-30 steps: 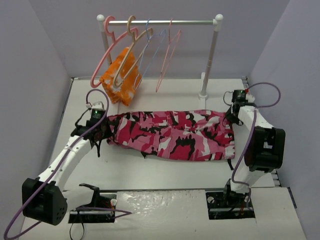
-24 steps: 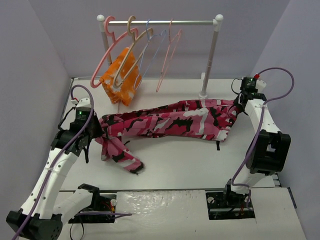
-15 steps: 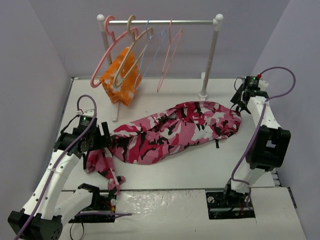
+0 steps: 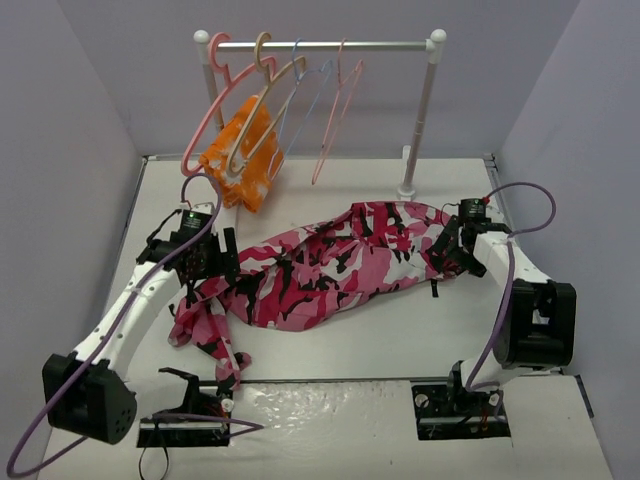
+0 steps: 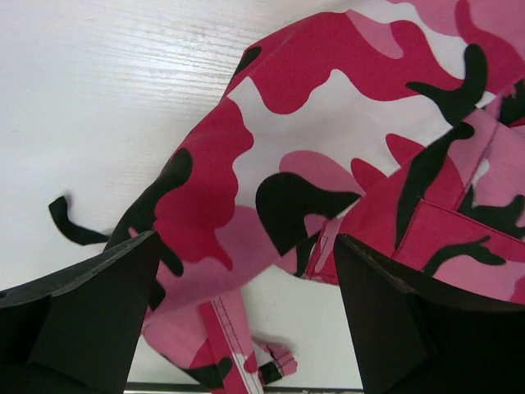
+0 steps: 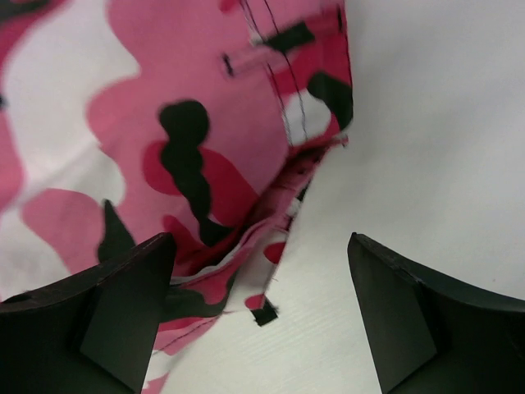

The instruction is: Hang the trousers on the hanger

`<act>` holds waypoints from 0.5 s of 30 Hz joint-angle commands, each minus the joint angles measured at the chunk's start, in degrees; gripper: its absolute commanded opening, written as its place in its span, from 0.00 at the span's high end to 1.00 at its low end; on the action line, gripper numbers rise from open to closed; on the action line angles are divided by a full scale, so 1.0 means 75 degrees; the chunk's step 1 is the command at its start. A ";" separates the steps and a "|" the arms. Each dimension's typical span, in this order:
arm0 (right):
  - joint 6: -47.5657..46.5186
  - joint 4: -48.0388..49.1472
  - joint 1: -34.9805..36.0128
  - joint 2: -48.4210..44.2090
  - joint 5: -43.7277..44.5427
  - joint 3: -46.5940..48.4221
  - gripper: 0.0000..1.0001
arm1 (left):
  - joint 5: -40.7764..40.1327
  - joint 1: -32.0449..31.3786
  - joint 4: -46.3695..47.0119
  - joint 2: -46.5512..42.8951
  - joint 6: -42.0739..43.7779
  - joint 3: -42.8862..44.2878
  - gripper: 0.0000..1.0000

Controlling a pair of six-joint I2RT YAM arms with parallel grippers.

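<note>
The camouflage trousers lie crumpled on the white table, running from front left to back right. My left gripper hovers open over their left end, and pink, red and black fabric lies loose between and below its fingers. At the right end my right gripper is open too, straddling a hem edge of the trousers without pinching it. The beige hanger hangs by its hook from the rail at the back left.
The rail also carries a thick pink hanger, thin blue and pink wire hangers and an orange-and-white cloth. The rack's right post stands just behind the trousers. Grey walls close in on both sides.
Both grippers have opened and let go of the trousers. The stretched cloth has dropped into a crumpled heap, and both arms hover over its ends.
</note>
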 commanded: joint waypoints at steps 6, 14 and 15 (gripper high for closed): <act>0.0790 0.0618 -0.0227 -0.0853 -0.0699 -0.0851 0.17 | -0.0051 0.0083 0.1219 0.1308 0.0889 0.0206 0.15; 0.1248 0.0727 -0.0625 -0.2042 -0.0702 -0.1590 0.37 | -0.0035 0.0117 0.1298 0.1475 0.1118 0.0213 0.15; 0.1317 0.0728 -0.0656 -0.2162 -0.0702 -0.1634 0.42 | -0.0048 0.0123 0.1280 0.1462 0.1155 0.0206 0.15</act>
